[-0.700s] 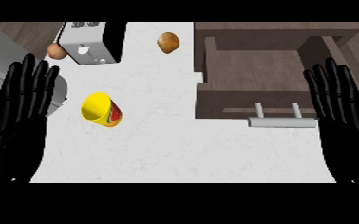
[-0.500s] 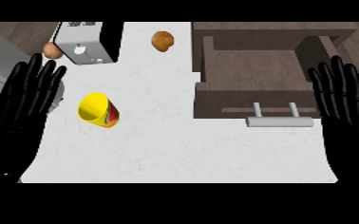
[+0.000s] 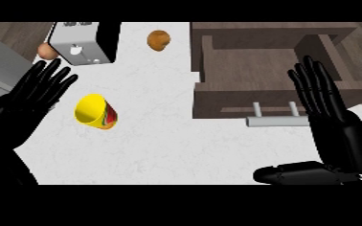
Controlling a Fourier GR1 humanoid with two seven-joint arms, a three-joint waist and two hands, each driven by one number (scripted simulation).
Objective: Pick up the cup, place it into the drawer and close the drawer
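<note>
The yellow cup (image 3: pixel 96 111) sits on the white counter (image 3: pixel 176 148), left of the middle, well apart from the drawer (image 3: pixel 226 103). Its open mouth shows toward the view, and a red and green pattern runs down its right side. Whether it stands quite upright I cannot tell.

The left robot hand (image 3: pixel 37 92) comes in from the left edge, wide open, with its fingers straight and spread, pointing far and a little right. Its fingertips lie near the cup's far left side without touching it, and it holds nothing.

The right robot hand (image 3: pixel 326 106) shows at the right, also wide open. Its fingers are straight and close together, pointing to the far side, and its thumb is stretched out to the left along the near edge. It holds nothing. In this view it lies over the right end of the drawer and hides the right tip of the handle (image 3: pixel 276 120).

The drawer is dark brown wood and stands pulled open at the far right, with its bare bottom showing. The pale grey bar handle is on its near front.

At the far left stands a silver toaster (image 3: pixel 81 45), with a brown egg (image 3: pixel 47 51) just beside it on its left. A potato (image 3: pixel 158 39) lies on the counter between the toaster and the drawer, at the far side
</note>
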